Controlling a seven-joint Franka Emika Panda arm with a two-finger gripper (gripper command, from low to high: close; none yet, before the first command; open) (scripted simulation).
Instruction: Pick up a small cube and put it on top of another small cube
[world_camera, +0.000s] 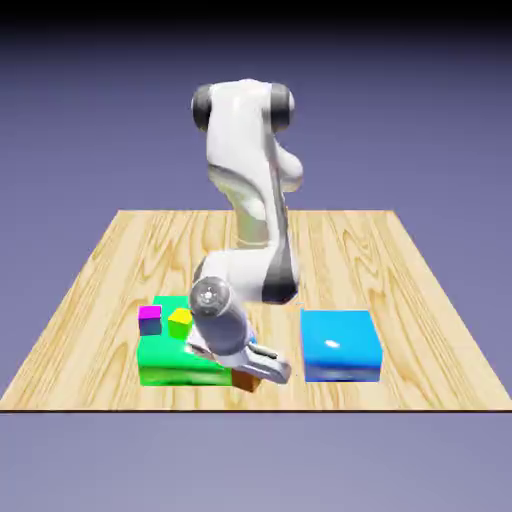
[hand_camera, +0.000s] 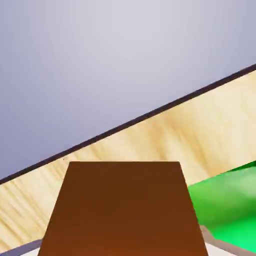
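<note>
Brown cube (hand_camera: 122, 210) pinched between fingers (world_camera: 262, 370), beside unlabelled green block (world_camera: 165, 362).

Raised exterior view over whole table (world_camera: 400, 260); close hand view along its edge.

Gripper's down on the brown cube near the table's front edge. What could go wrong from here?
1. The gripper is shut on the small brown cube right beside the large green block; lifting could scrape or drag that block.
2. The small magenta cube and small yellow cube sit close together on the green block, so placing on one may knock the other.
3. The wooden table edge is near; a slip could drop the cube off.
</note>
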